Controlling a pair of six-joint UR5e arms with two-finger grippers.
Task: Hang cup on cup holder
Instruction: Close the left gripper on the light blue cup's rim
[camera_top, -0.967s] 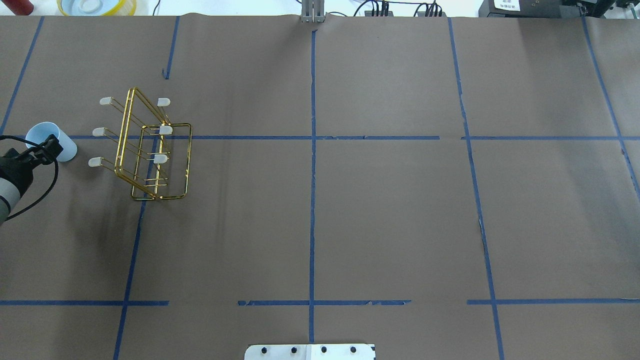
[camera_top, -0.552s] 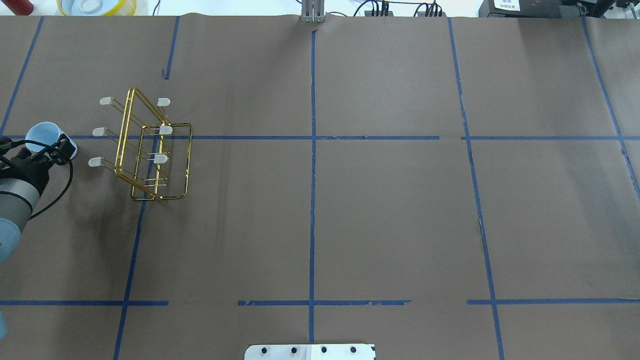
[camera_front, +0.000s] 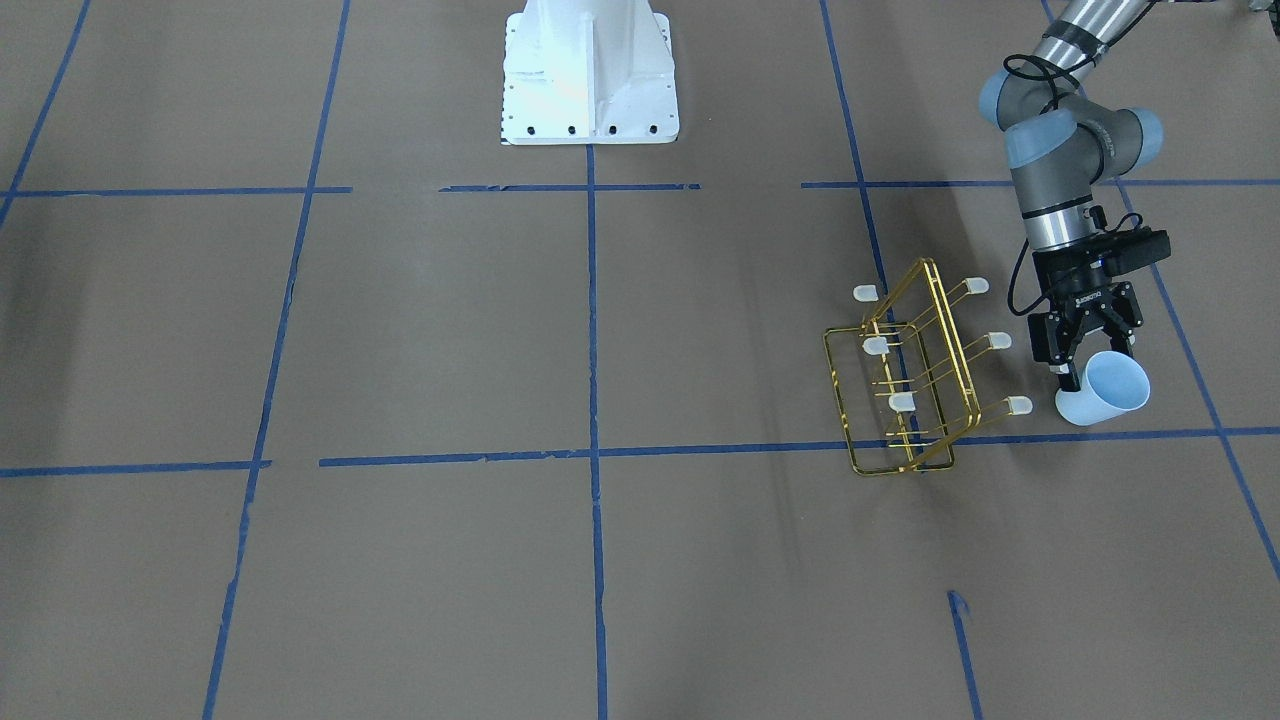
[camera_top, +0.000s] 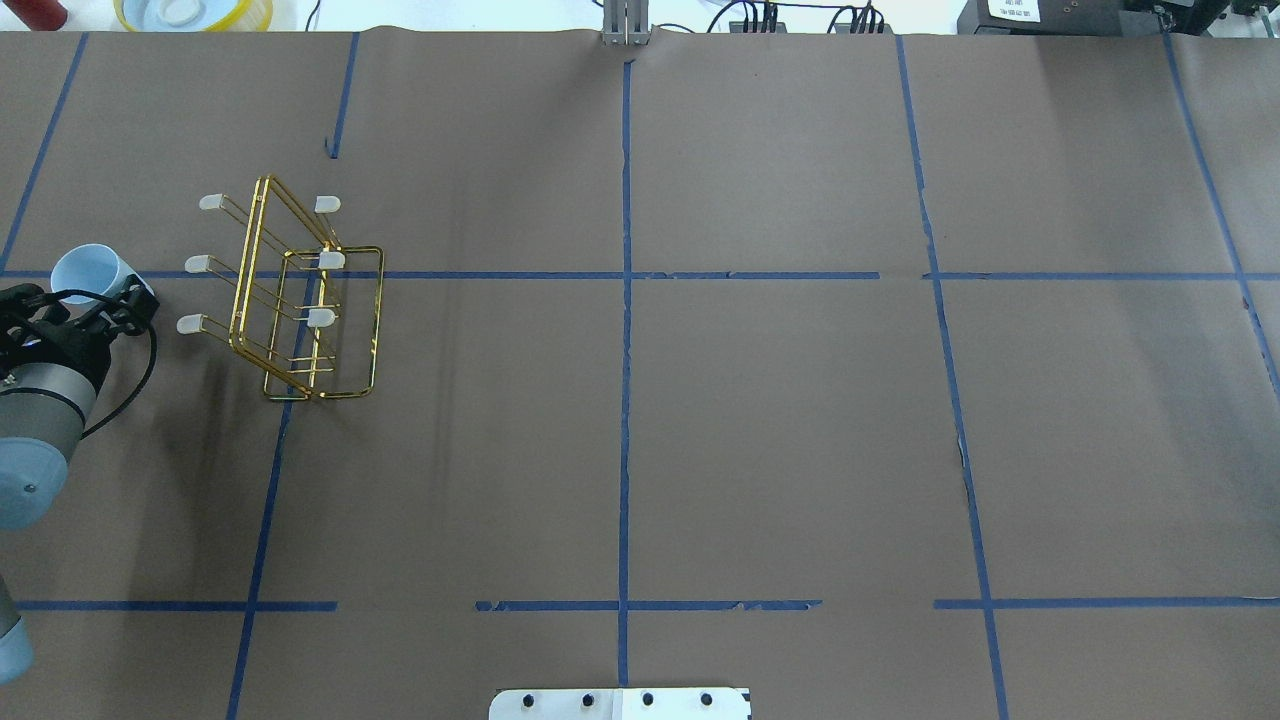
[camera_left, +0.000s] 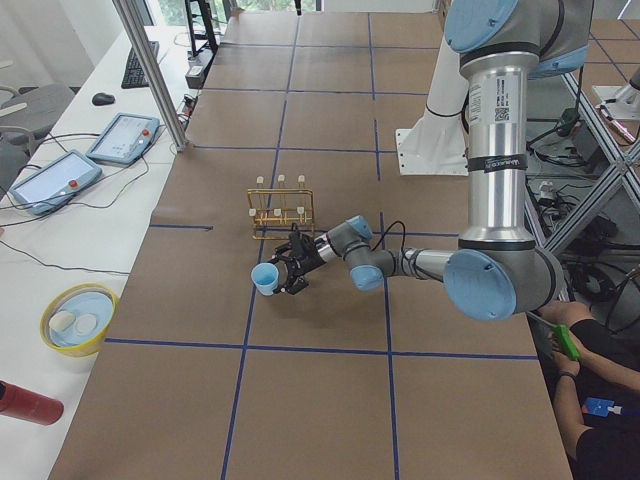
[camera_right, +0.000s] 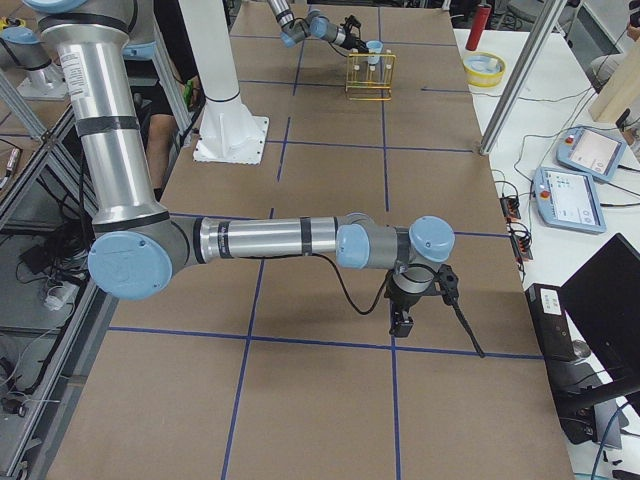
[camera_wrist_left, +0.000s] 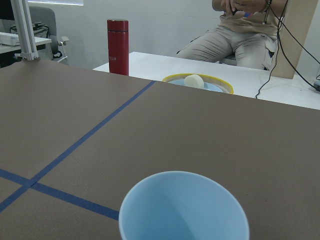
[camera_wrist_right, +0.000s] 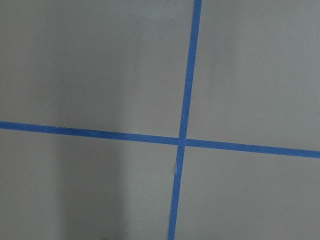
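The pale blue cup (camera_front: 1110, 392) stands upright on the brown table, its mouth pointing up. It also shows in the overhead view (camera_top: 85, 270) and fills the bottom of the left wrist view (camera_wrist_left: 185, 210). My left gripper (camera_front: 1093, 368) is open, with one finger on each side of the cup. The gold wire cup holder (camera_front: 905, 385) stands just beside it, its capped prongs pointing toward the cup, also in the overhead view (camera_top: 300, 300). My right gripper (camera_right: 402, 322) hangs over bare table far away; I cannot tell whether it is open or shut.
A yellow bowl (camera_wrist_left: 197, 82) and a red bottle (camera_wrist_left: 117, 47) stand on the white side table beyond the table's edge, where a person sits. The white robot base (camera_front: 590, 70) is at the table's middle rear.
My left gripper has come down around the cup. The cup and the rack have barely moved.
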